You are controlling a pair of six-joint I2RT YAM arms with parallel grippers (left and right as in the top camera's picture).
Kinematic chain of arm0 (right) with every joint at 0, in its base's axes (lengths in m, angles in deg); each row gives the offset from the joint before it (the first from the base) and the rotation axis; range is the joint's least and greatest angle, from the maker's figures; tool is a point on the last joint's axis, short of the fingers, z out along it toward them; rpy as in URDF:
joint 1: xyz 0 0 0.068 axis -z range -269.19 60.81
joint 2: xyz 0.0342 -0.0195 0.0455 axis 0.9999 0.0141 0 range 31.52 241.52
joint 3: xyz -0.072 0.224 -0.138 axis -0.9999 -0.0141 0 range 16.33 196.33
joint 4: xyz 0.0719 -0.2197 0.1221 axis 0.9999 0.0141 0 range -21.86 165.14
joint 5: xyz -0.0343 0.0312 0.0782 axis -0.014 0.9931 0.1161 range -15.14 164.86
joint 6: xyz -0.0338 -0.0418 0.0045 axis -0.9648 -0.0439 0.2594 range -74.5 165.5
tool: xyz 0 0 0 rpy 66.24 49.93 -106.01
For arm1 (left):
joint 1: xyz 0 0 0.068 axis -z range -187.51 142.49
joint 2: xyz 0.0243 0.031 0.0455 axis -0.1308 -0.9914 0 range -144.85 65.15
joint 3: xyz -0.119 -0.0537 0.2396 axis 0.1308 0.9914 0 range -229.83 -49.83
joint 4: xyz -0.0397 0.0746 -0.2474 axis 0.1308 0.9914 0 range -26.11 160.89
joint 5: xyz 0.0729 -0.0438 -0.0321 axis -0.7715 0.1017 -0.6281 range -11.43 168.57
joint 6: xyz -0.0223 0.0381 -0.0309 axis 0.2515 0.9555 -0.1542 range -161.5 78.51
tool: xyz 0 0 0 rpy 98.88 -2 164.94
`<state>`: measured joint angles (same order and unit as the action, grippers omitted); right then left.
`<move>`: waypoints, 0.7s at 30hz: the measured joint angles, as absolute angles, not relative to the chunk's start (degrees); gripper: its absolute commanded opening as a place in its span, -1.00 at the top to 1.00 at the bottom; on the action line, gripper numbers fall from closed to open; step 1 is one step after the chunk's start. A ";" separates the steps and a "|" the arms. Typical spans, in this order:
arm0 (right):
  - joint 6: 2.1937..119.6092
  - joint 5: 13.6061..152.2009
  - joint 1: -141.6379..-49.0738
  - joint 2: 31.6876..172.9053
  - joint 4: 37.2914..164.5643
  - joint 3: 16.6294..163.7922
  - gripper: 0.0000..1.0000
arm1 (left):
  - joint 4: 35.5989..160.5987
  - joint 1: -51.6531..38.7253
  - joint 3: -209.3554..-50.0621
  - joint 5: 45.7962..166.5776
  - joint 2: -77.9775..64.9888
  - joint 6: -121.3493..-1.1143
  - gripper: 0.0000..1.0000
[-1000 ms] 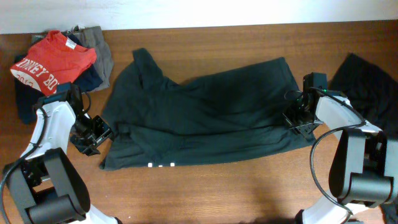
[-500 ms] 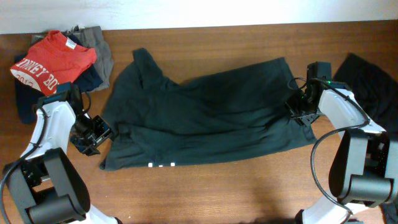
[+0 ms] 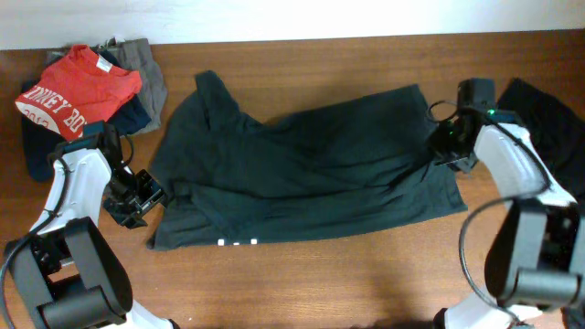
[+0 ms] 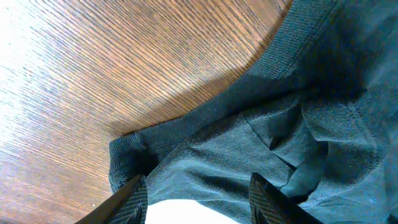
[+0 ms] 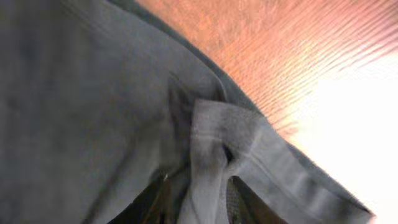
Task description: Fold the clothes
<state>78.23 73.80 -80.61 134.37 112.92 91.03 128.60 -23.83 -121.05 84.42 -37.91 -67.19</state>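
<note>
The black T-shirt [image 3: 302, 164] lies spread and rumpled across the middle of the table, a bit of white lettering [image 3: 236, 242] showing at its front edge. My left gripper [image 3: 139, 195] is at the shirt's front left corner. In the left wrist view its fingers [image 4: 199, 202] stand wide apart over the ribbed edge of the shirt [image 4: 298, 143]. My right gripper [image 3: 445, 146] is at the shirt's right edge. In the right wrist view it [image 5: 199, 199] is closing on a fold of the shirt [image 5: 93, 93] near its hem.
A pile of clothes sits at the back left: a red shirt with white lettering [image 3: 78, 87] on top, a grey garment [image 3: 151, 68] behind it, a navy one [image 3: 37, 146] under it. Another black garment [image 3: 539, 119] lies at the right edge.
My right gripper has moved toward the back of the table. The left arm has not moved.
</note>
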 measured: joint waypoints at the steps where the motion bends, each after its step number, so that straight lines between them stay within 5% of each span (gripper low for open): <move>1: 76.75 74.00 -80.61 132.34 115.67 92.30 0.45 | 128.62 -23.83 -121.05 84.40 -37.91 -67.17 -0.04; 9: 64.75 84.73 -82.91 125.15 131.04 93.22 0.89 | 127.55 -23.83 -121.05 84.42 -37.91 -66.97 -0.05; 21: 61.62 87.46 -99.30 132.08 126.40 84.30 0.92 | 128.05 -23.83 -121.05 84.59 -37.91 -66.97 -0.05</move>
<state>61.62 87.46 -99.30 132.08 126.40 84.30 128.05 -23.83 -121.05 84.59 -37.91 -66.97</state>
